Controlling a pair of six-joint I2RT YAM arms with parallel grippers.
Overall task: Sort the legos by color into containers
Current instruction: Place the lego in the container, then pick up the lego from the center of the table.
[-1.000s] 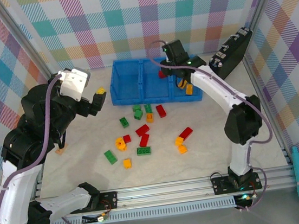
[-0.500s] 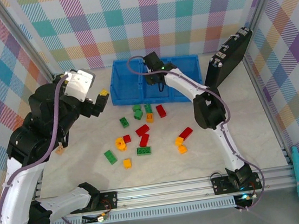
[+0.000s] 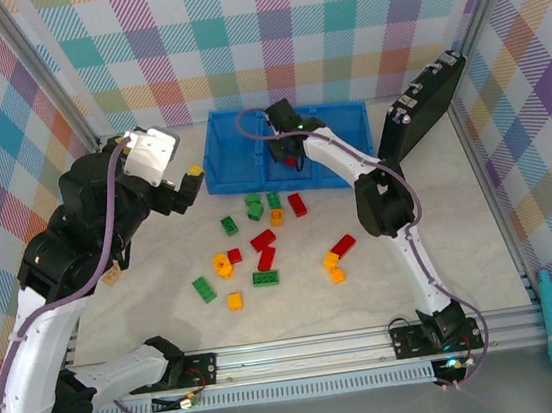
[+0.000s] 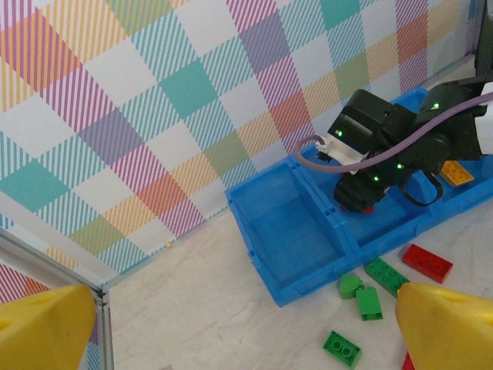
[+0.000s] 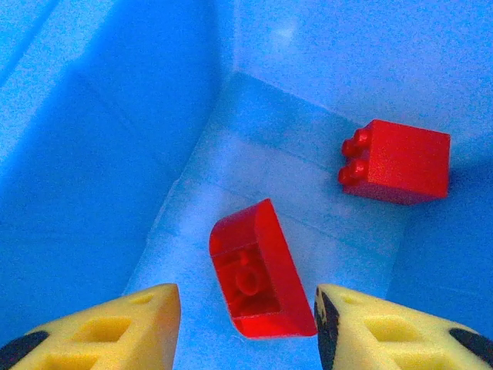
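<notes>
One rounded red plastic brick [image 5: 258, 281] lies on the bottom of the middle compartment of the long blue plastic bin [image 3: 238, 183], between the yellow fingers of the right pincer [image 5: 246, 324]. The pincer stands partly apart and does not clamp it; a gap shows beside the left finger. A square studded red brick [image 5: 400, 160] lies beyond, by the far wall. Blue walls stand close on both sides. The left pincer [image 4: 246, 324] is wide and holds nothing. Ahead of it, green bricks [image 4: 368, 302] and a flat red brick [image 4: 426, 262] lie on the tabletop [image 4: 200, 324] before the bin.
</notes>
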